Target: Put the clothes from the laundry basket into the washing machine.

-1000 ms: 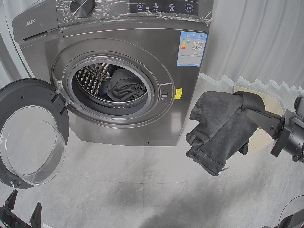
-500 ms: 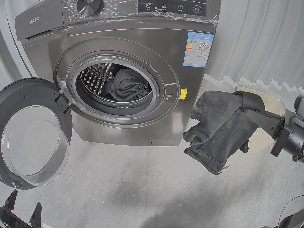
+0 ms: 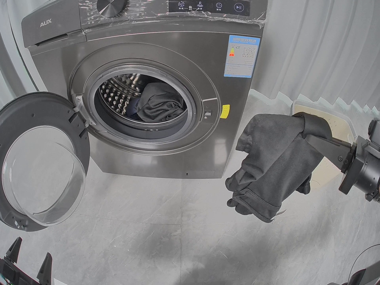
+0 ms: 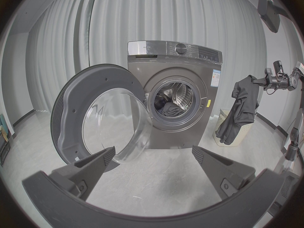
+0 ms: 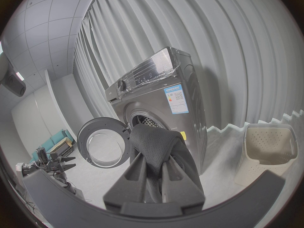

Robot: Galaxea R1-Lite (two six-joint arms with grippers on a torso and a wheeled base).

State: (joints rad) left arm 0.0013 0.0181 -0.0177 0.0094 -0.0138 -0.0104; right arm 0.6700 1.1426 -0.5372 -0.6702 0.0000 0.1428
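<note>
The grey washing machine [image 3: 158,99] stands with its round door [image 3: 39,159] swung wide to the left. A dark garment [image 3: 160,101] lies inside the drum. My right gripper [image 3: 308,134] is shut on a dark grey garment [image 3: 277,163], which hangs in the air to the right of the machine, in front of the beige laundry basket [image 3: 340,127]. The right wrist view has the cloth [image 5: 155,143] pinched between the fingers [image 5: 136,174]. My left gripper [image 3: 29,256] sits low at the front left, open and holding nothing, facing the machine [image 4: 177,92].
White curtains run behind the machine and basket. The basket [image 5: 269,149] stands on the floor right of the machine and looks bare inside. Open grey floor lies between me and the machine. The open door [image 4: 98,111] juts out on the left.
The head camera has shifted a little, so the machine sits slightly differently in the picture. The hanging garment's lower end has swayed a bit. Both grippers keep their states.
</note>
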